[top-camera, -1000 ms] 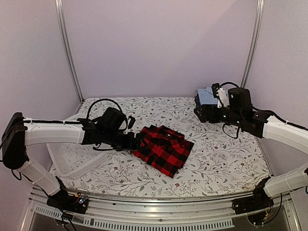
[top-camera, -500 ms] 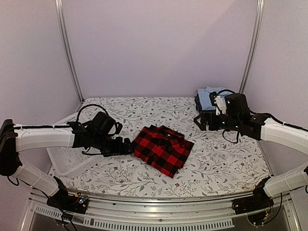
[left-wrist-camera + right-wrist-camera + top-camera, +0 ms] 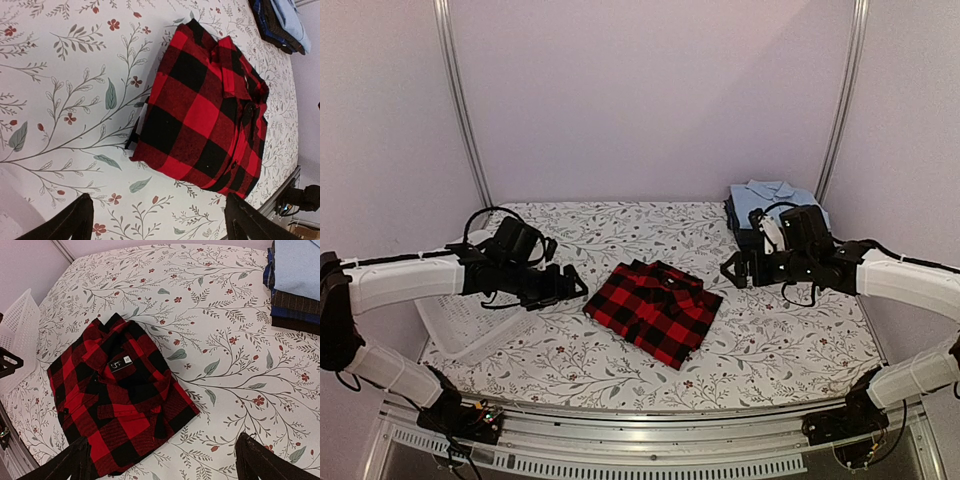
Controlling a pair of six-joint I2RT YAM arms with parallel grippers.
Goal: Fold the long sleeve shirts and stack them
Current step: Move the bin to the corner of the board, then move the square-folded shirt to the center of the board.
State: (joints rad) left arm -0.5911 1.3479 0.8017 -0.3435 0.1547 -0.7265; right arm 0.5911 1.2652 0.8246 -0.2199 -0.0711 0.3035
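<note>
Purple walls [image 3: 650, 100] stand around a counter [image 3: 770, 330] covered with leaves and little flowers. 1 red and black check shirt [image 3: 655, 308] lies folded flat in the middle of the counter. Its collar points to the far side and its long way runs from there toward the near edge, a bit slanted. A pile of folded shirts [image 3: 760, 215] sits in the far right corner, well apart from the red one, with a light blue shirt [image 3: 772, 192] on top and dark ones under it. A white basket [image 3: 450, 330] sits at the left edge. The left fingers [image 3: 578, 284] hang just beside the left side of the red shirt. They are wide open and hold nothing. The right fingers [image 3: 728, 270] hang near the right side of the red shirt, between it and the pile. They are wide open too, with nothing in them. So the 2 arms have the shirt between them, 1 on each side. I think the folding of this shirt looks done and the next job is to put it on the pile. The pile lies to the far right of the shirt, so the right arm is the nearer one for that trip. The shirt is soft and may come unfolded if only 1 side gets lifted.
</note>
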